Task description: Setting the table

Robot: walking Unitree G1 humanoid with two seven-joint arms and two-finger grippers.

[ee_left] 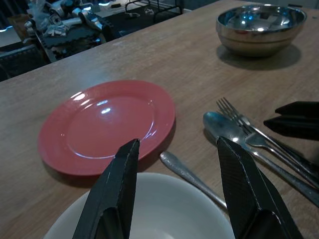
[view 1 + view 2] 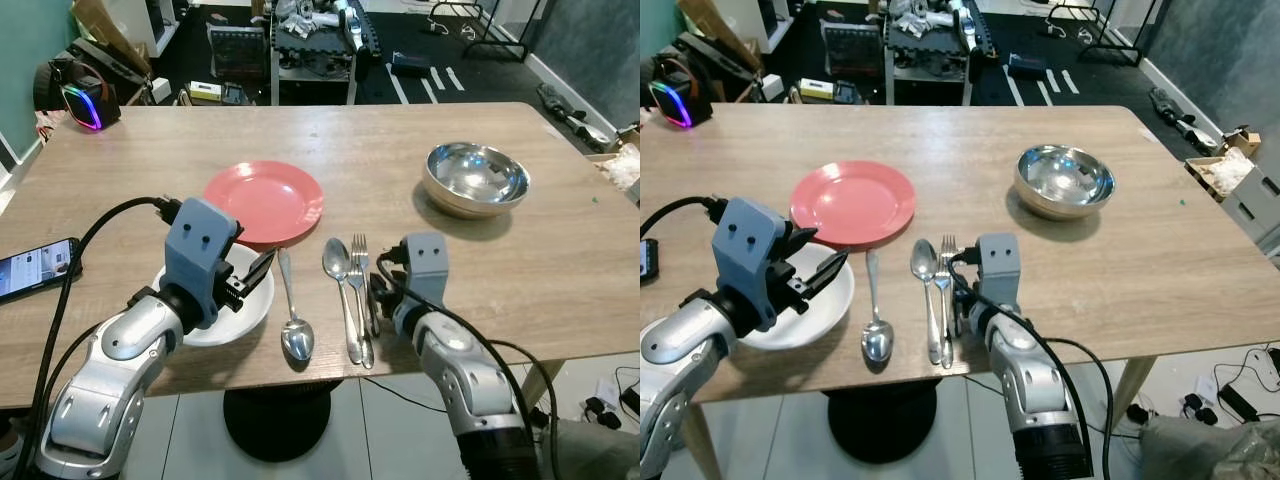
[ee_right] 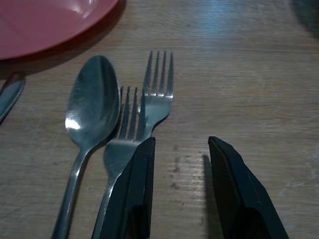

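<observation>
Round glossy red plate (image 2: 264,203), wooden table (image 2: 520,260).

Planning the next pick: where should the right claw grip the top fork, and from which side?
Probably the handle of the top fork, from above, with the open right claw straddling it crosswise. It lies flat, overlapping another fork beside a spoon, so its tines are crowded.
</observation>
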